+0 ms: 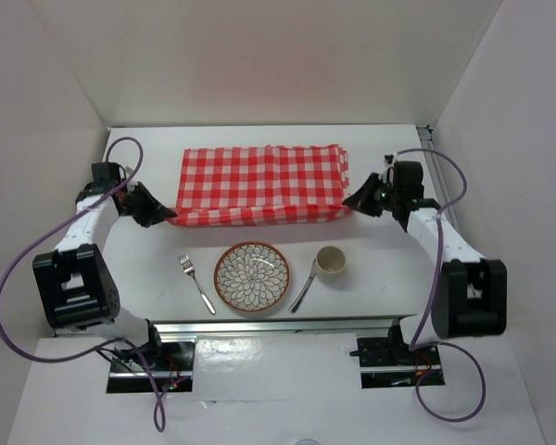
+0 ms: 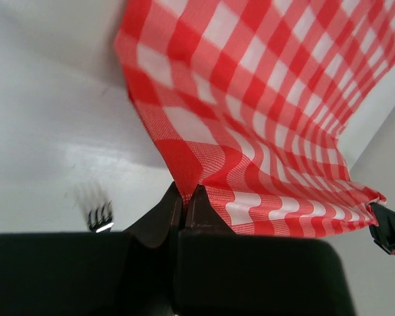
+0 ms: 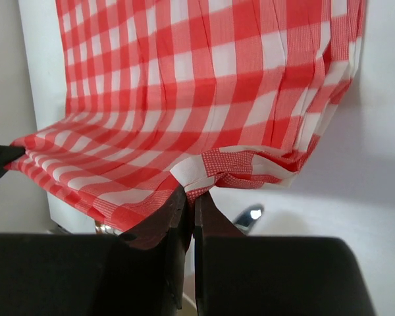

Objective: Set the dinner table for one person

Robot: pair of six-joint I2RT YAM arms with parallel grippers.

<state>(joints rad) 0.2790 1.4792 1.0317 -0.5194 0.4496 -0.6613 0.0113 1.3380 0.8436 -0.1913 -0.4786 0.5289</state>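
The checked cloth, pinched at its near corners by the left gripper and right gripper, blocks the far half of the dinner table. A fork, plate, spoon and cup line the near edge. Open tabletop lies outside the fork and the cup.

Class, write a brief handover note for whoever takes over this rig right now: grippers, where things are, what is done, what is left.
Left gripper: shut on the near left corner of the cloth.
Right gripper: shut on its near right corner.
Cloth: folded, on the far half of the table.
Plate, fork to its left, spoon and cup to its right: on bare table, in front of the cloth.
Done: both corners gripped.
Left: probably spreading the cloth; the dishes are not on it.
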